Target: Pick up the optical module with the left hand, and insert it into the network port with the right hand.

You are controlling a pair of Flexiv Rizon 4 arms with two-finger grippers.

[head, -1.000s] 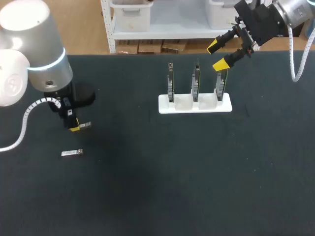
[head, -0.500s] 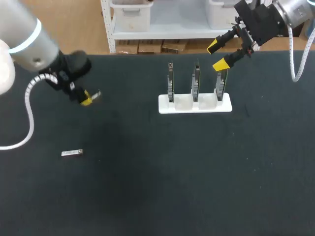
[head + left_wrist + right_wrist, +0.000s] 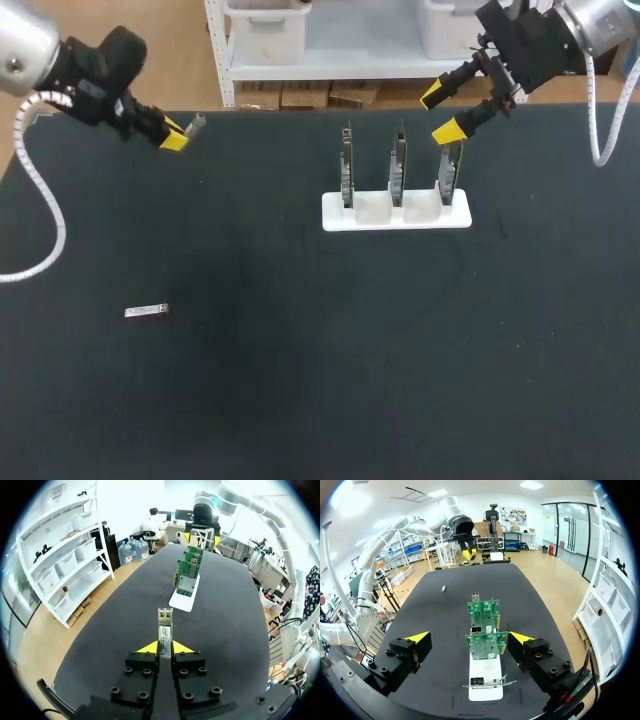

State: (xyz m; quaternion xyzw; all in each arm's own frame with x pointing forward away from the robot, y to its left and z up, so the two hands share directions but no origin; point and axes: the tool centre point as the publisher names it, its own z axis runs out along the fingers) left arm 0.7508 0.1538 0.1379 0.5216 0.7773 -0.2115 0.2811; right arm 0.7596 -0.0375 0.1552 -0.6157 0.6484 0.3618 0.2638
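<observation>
Black tabletop (image 3: 350, 350): well left of the white stand of green circuit cards (image 3: 396, 212), the left gripper (image 3: 175, 138) clamps a slim silver optical module (image 3: 165, 627) — jutting past its tips; the right gripper (image 3: 447, 112) gapes wide above that stand.

Your worktop (image 3: 350, 380) reads flat black all over, and on it you've got a plain white stand (image 3: 396, 213) carrying green circuit boards (image 3: 486, 645) flecked with silver and dark parts. Your left pincer (image 3: 174, 136) shows black blocks with bright yellow tips, the optical module (image 3: 165, 630) in it is silver metal with a white label in dark print, and a second module (image 3: 146, 312) is the same pale silver. Your right pincer (image 3: 441, 113) matches, black body, yellow tips, with a white coiled cable (image 3: 597, 120) alongside.
</observation>
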